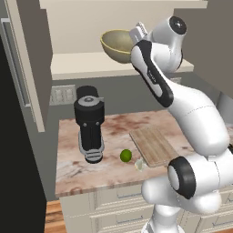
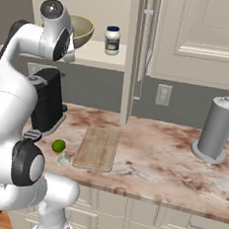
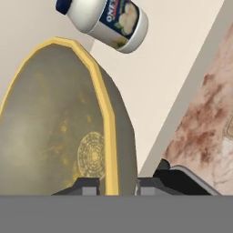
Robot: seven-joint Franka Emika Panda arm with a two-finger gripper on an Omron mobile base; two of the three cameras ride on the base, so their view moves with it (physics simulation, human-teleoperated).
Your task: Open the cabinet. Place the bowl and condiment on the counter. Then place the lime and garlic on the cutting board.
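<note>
- Kitchen scene, left base view: my white arm reaches up into the open cabinet (image 1: 91,68), whose cream shelf carries the bowl (image 1: 116,44). The bowl looks tipped, with its olive-yellow inside facing outward and the arm's wrist against its right rim. Below, on the marble desk (image 1: 77,168), a dark appliance (image 1: 89,123) stands left of the cutting board (image 1: 154,144). The lime (image 1: 126,156) and the garlic (image 1: 139,164) lie just beside the board's near corner, off it.
- Right base view: the bowl peeks out behind the wrist on the shelf, with the condiment (image 2: 112,40) upright just beside it. One cabinet door stands open edge-on. A grey canister (image 2: 216,128) stands well apart on the desk's right side.
- Hand view: the pincer (image 3: 117,185) is nearly closed, one dark tip on each side of the bowl's yellow rim (image 3: 107,136), so I judge it is pinching the wall, with the bowl's inside on one side and its outside on the other. The jar with its label shows above, clear of the bowl.
- Handling, my judgement: the bowl looks rigid, smooth and probably glazed, so slippery. It is broad and held at one edge, so it will tend to swing; I would move slowly and keep it clear of the jar. The rim is the only practical hold.
</note>
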